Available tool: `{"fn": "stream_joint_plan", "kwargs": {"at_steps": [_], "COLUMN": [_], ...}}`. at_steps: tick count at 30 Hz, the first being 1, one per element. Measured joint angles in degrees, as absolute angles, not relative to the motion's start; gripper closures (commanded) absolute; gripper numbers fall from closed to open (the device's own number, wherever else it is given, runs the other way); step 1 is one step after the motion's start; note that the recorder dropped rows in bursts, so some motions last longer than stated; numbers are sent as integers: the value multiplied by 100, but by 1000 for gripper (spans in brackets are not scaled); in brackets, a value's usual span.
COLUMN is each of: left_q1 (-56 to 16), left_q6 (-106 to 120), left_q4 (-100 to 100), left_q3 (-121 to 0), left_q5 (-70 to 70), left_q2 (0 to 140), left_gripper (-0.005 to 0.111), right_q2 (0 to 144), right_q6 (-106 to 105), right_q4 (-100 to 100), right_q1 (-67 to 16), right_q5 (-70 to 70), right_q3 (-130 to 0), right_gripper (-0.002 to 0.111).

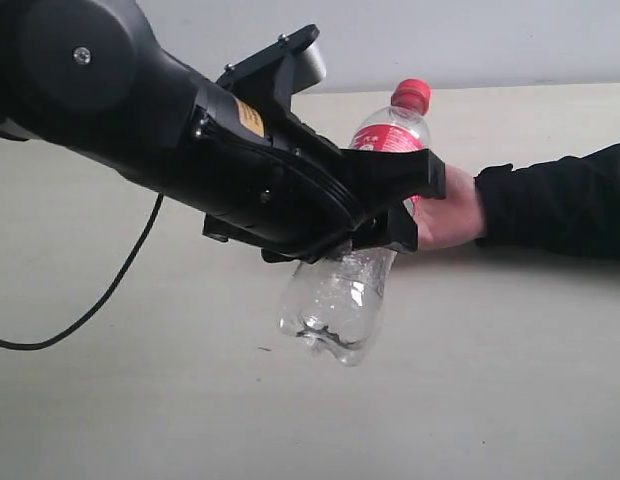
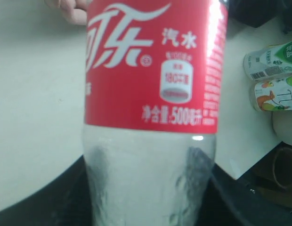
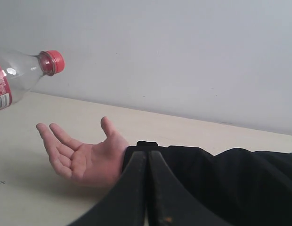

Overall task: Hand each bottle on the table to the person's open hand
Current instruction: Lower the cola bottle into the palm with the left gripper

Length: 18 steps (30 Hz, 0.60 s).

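Left jaws clamped on cola bottle (image 1: 335, 300) near open hand (image 1: 452, 212); right jaws closed.

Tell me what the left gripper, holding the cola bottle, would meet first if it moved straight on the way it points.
Most likely the person's open hand: the left gripper points straight at it in the exterior view, nothing between. Depth is unclear; it might pass above the hand.
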State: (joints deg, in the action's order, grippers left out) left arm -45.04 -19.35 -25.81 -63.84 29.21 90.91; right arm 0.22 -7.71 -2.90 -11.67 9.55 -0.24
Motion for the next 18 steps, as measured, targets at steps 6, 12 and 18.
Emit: {"fn": "stream_joint_plan", "kwargs": {"at_steps": [6,12,18], "left_q1": [-4603,-4756,-4934], "left_q6": [-1974,-2109,-2932], "left_q4": [-2500,-2478,-2461], "left_q3": [-6507,-6612,-7121], "left_q5": [2661,2116,734], "left_q2": [9292,9851,10366], "left_gripper": [107,107,107], "right_q2": [22,22,22], "right_q6": [-771,-771,-771], "right_q4": [-290,-290,-290], "right_q1": [-1167,-1167,-1167], "right_q5": [955,974,1024], "right_q3": [-24,-24,-24], "right_gripper": [108,108,108]}}
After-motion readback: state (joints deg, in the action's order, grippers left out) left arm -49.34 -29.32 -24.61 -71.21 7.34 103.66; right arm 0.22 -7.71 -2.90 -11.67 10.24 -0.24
